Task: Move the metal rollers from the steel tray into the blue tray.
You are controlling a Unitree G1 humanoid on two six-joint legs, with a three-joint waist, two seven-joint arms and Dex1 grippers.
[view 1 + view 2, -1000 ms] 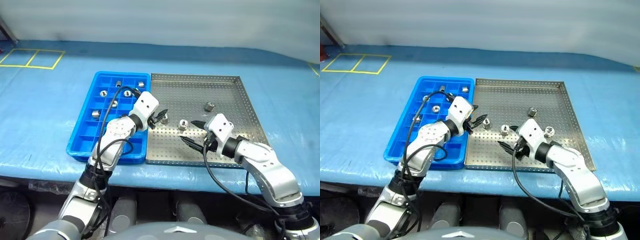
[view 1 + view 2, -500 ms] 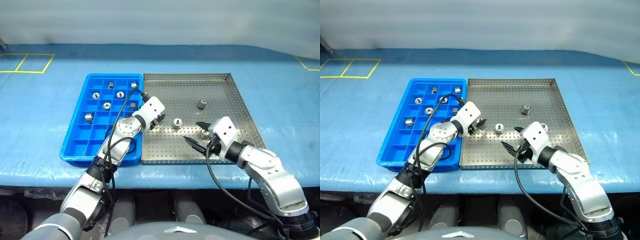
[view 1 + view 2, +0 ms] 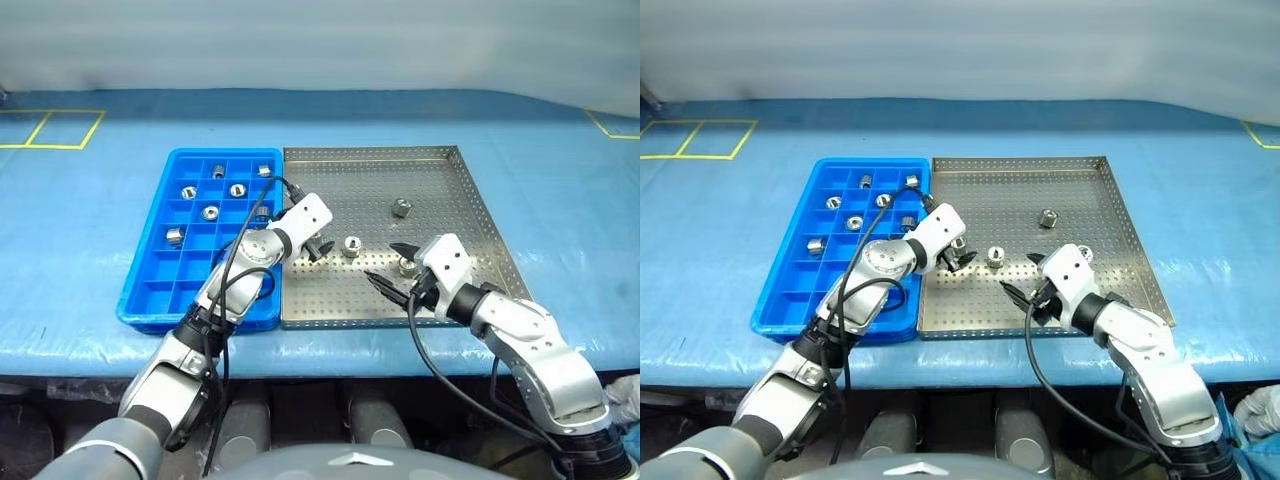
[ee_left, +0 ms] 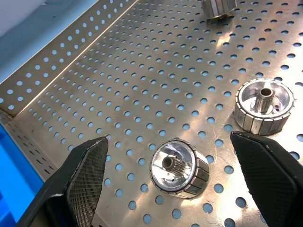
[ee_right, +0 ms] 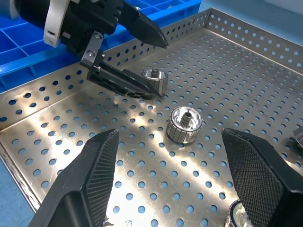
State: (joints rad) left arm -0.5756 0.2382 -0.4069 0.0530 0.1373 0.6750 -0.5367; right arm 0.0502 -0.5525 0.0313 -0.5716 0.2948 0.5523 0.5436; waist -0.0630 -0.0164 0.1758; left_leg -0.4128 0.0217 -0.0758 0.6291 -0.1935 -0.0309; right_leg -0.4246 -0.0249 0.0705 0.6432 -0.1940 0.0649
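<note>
Near the steel tray's (image 3: 470, 215) left edge, the left gripper (image 4: 177, 177) hangs with its jaws spread wide around one metal roller (image 4: 179, 168), not touching it; a second roller (image 3: 351, 245) lies just beside, a third (image 3: 402, 208) further back. The right gripper (image 3: 392, 266) hovers unclenched and empty near the front edge; the blue tray (image 3: 150, 285) adjoins, holding several rollers (image 3: 210, 212).

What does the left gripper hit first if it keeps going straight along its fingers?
Most likely the metal roller lying between the open fingers of the left gripper on the steel tray. A second roller sits further along, off to one side. Depth is uncertain.
</note>
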